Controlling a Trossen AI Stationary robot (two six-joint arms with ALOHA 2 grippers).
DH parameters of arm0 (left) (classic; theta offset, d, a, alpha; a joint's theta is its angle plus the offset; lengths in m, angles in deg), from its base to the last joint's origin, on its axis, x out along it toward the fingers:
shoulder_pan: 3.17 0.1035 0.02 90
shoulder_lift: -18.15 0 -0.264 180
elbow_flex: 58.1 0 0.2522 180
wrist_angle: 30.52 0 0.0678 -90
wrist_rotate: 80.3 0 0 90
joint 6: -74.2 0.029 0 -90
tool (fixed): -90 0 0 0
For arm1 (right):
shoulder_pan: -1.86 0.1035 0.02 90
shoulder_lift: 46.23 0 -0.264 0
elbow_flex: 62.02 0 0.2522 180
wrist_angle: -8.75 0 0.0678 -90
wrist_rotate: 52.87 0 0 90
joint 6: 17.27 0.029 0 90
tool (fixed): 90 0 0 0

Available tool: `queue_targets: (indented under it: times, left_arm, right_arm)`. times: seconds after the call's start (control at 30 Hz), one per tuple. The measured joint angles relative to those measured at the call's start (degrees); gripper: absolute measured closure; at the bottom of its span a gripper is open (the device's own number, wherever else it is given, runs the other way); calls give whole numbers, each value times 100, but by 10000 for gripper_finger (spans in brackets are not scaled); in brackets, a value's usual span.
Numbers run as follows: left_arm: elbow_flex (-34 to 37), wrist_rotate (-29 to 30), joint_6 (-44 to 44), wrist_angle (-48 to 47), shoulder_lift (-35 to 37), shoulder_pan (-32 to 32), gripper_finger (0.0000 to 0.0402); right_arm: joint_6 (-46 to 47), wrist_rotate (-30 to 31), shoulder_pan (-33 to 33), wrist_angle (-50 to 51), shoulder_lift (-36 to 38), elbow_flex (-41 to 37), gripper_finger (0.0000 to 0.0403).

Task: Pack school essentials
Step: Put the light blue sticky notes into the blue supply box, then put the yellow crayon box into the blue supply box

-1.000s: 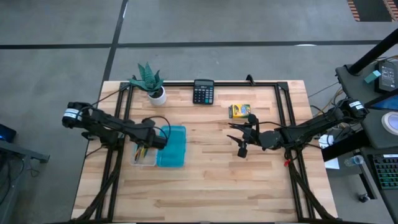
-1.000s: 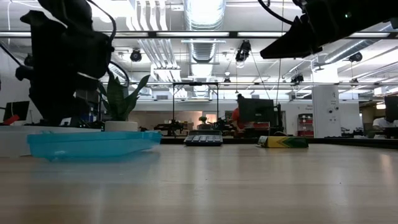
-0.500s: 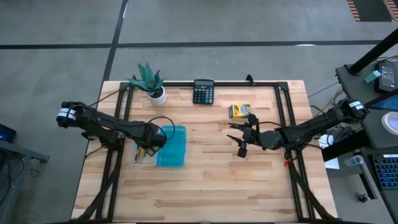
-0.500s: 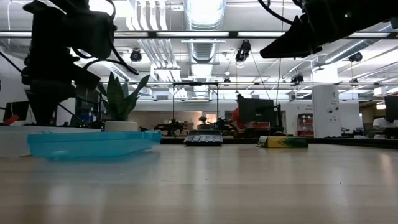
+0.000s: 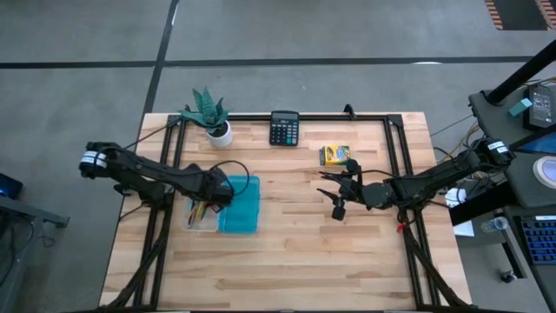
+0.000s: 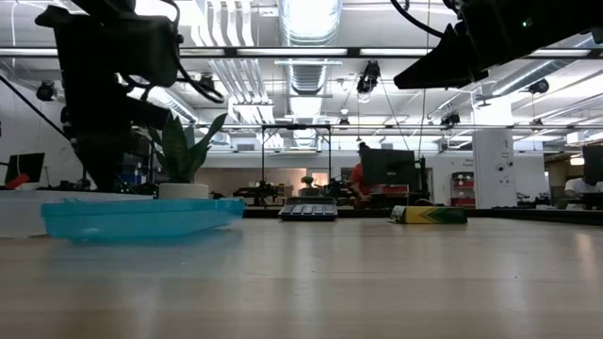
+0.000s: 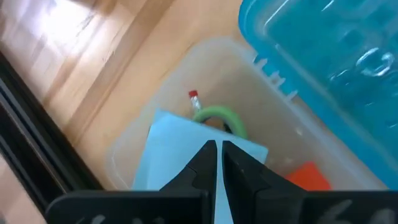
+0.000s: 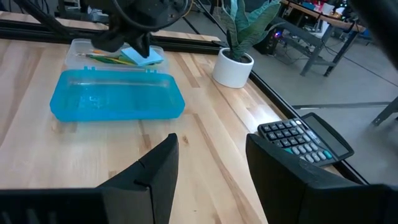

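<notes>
The left gripper (image 7: 217,163) hangs over the clear box (image 5: 201,214) near the tabletop's left edge, its two dark fingers (image 7: 200,168) pressed together with only a thin slit between them, holding nothing. In the left wrist view the fingertips sit right above a light-blue sticky-note pad (image 7: 168,155) lying in the box; whether they touch it cannot be told. Just beyond the pad, inside the same box, lie the green scissor handle (image 7: 219,116), a small red piece (image 7: 193,95) and an orange item (image 7: 309,176) by the box wall. In the right wrist view, yellow and green pencils (image 8: 106,58) show in the box next to the pad. The teal lid (image 5: 241,204) lies flipped open flat on the wood, joined to the box's side that faces the table's middle.

The right gripper (image 5: 335,189) hovers above the wood, right of the table's centre and well apart from the box, its fingers (image 8: 158,172) spread with nothing between them. Just beside it, toward the far edge, the yellow crayon box (image 5: 334,155) lies flat on the tabletop, outside the clear box.

Along the far edge, a black calculator (image 5: 284,128) rests near the middle, and a green plant in a white pot (image 5: 210,116) stands toward the far left corner. In the low view the lid (image 6: 141,218) shows as a shallow teal tray on the left, with the crayon box (image 6: 429,215) far off to the right.
</notes>
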Motion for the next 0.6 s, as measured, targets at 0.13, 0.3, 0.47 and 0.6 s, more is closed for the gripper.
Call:
queue_targets:
  times: [0.13, 0.3, 0.47, 0.6]
  left_arm:
    - [134, -3, -151, 98, -114, 3, 394]
    - [150, -240, 165, 535, -202, -62, 394]
    - [-63, -357, 786, 564, -67, -151, 394]
    - [-97, -505, 909, 513, 131, -159, 394]
  right_arm:
    - [0, 0, 0, 0, 0, 0, 227]
    - [2, 0, 0, -2, 0, 0, 227]
    - [-3, 0, 0, -2, 0, 0, 227]
    - [0, 0, 0, -2, 0, 0, 227]
